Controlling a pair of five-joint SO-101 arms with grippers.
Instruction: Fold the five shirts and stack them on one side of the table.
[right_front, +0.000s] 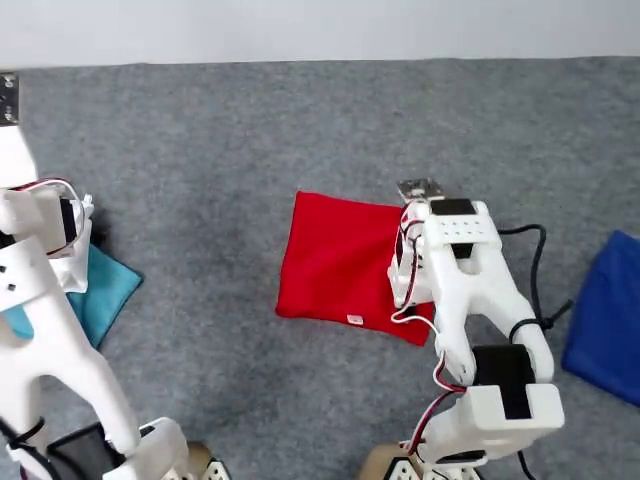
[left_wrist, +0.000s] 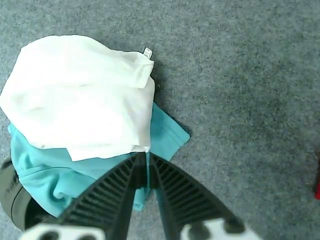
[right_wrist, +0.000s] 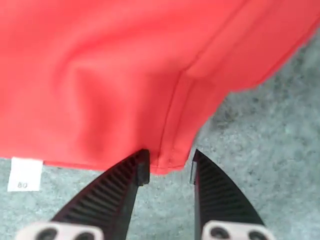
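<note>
Hem of the red shirt (right_front: 335, 265), on the grey surface (right_front: 200, 140) and partly hidden under an arm, lies between the fingers of the spread right hand (right_wrist: 168, 167), while the left hand (left_wrist: 144, 167), pressed together, hangs by a white shirt (left_wrist: 80, 95) covering most of a teal shirt (left_wrist: 40, 165); a blue shirt (right_front: 605, 310) is cut off at the edge.

We see a counter (right_front: 200, 130) covered in rough, matt grey cloth, like felt. The red shirt (right_front: 335, 265) is smooth matt cloth with a stitched hem. The white shirt (left_wrist: 80, 90) and teal shirt (left_wrist: 167, 135) look soft, matt and creased. The right arm (right_front: 470, 290) is smooth white plastic with a slight sheen. The left end effector (left_wrist: 143, 162) and right end effector (right_wrist: 167, 162) have matt black plastic fingers (right_wrist: 120, 185), ribbed inside.
</note>
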